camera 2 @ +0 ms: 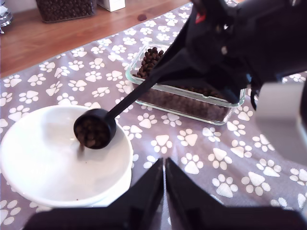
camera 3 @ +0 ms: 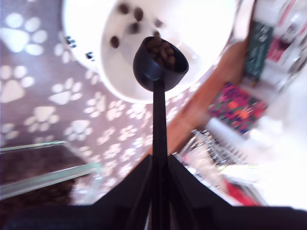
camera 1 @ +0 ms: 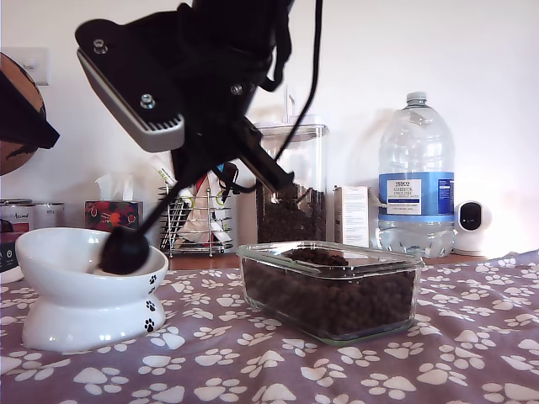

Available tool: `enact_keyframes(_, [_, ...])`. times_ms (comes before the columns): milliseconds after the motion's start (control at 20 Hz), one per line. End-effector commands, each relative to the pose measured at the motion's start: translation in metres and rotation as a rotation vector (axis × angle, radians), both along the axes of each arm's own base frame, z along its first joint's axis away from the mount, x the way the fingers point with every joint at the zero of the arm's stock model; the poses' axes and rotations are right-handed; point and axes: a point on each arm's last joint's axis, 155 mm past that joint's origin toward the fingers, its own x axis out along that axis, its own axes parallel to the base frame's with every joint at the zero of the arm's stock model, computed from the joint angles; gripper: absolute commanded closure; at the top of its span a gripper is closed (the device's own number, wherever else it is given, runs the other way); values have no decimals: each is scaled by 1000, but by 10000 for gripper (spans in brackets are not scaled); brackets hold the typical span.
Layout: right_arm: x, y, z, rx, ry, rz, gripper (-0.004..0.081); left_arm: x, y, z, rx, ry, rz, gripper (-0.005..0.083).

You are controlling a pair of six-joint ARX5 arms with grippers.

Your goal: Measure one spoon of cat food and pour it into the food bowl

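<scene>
Scoop is done and the pour is barely started. The white paw-print food bowl (camera 1: 67, 295) sits at the lower left of the exterior view on the purple paw-print tablecloth (camera 1: 472, 337). The black measuring spoon (camera 1: 125, 251) hangs with its cup over the bowl's inside, tipped toward it. My second gripper (camera 3: 159, 191) is clamped on the far end of the spoon's handle. My first gripper (camera 2: 164, 191) hovers near the bowl's edge with its fingers pressed together and nothing between them. Most of the cat food (camera 2: 91, 134) sits in the cup. The second wrist view shows a few loose pellets (camera 3: 115, 41) on the bowl floor, though that view is blurred, so I can't give a count. Left to do, I judge: roll the cup further so it empties, then take the spoon away. Around it, the big Tesco water bottle (camera 1: 416, 177) is at the centre right of the exterior view. The rectangular glass dish (camera 1: 337, 263), full of kibble, sits at centre just beside the bowl. The tall clear jar (camera 1: 290, 185) stands behind it, with a wire rack (camera 1: 195, 223) and a tissue box (camera 1: 112, 213) at the back. Nothing blocks the pour. The dish is the nearest thing to the handle's swing.
</scene>
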Motion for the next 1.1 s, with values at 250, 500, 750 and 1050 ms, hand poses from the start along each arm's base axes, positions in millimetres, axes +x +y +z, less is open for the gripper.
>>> enact_keyframes(250, [10, 7, 12, -112, -101, 127, 783, 0, 1, -6, 5, 6, 2, 794])
enact_keyframes(500, [18, 11, 26, -124, -158, 160, 783, 0, 1, -6, 5, 6, 2, 794])
enact_keyframes(750, [23, 8, 28, -115, -157, 157, 783, 0, 1, -6, 5, 6, 2, 794])
enact_keyframes(1050, [13, -8, 2, 40, 78, -49, 783, 0, 1, -6, 5, 6, 2, 794])
